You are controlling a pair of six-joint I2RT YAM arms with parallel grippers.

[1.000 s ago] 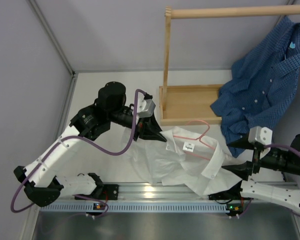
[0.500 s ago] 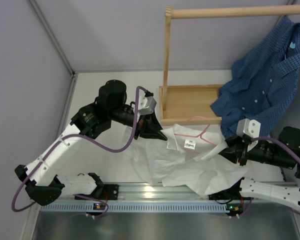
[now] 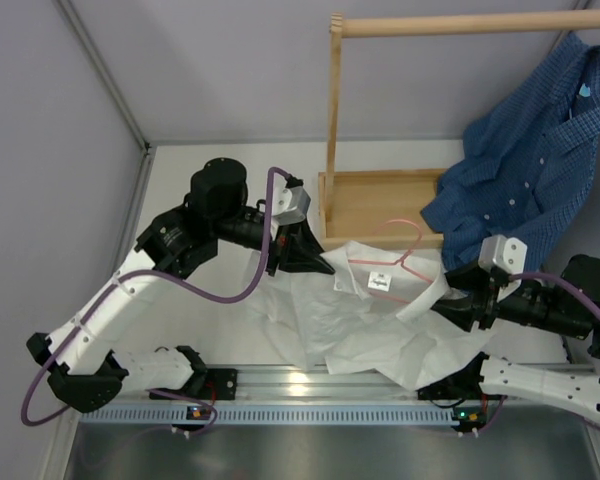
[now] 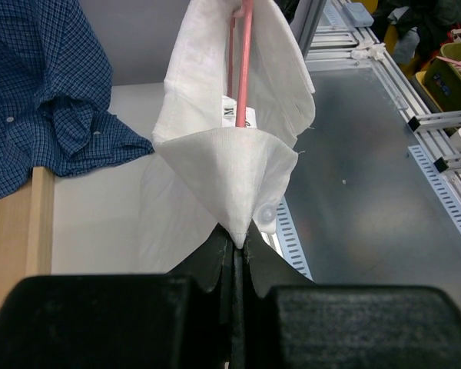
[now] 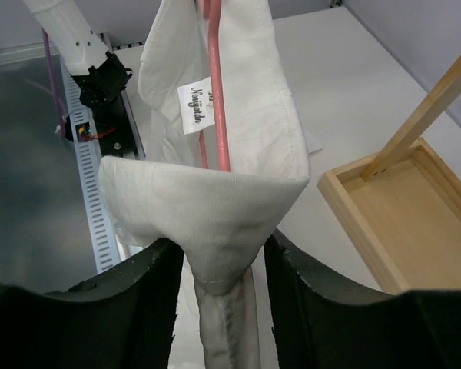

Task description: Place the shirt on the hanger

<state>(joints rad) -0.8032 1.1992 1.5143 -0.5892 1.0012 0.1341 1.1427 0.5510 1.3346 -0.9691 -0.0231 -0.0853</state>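
The white shirt [image 3: 370, 335] is held up above the table between the arms, collar up, its label facing up. The pink hanger [image 3: 405, 262] sits inside the collar with its hook toward the wooden tray. My left gripper [image 3: 320, 262] is shut on the collar's left tip [image 4: 234, 184]; the hanger wire [image 4: 244, 61] runs away from it. My right gripper [image 3: 452, 305] stands open, and the collar's right end [image 5: 215, 207] hangs between its spread fingers. The hanger wire [image 5: 215, 100] and the label [image 5: 194, 108] lie just beyond.
A wooden frame with a top rail [image 3: 460, 22] and a tray base [image 3: 375, 210] stands behind the shirt. A blue checked shirt [image 3: 525, 170] hangs from the rail at the right. An aluminium rail [image 3: 310, 385] runs along the near edge.
My right gripper has moved left and away from me to the collar's right end, which is now raised between its fingers. The left gripper has drawn the collar slightly toward the tray.
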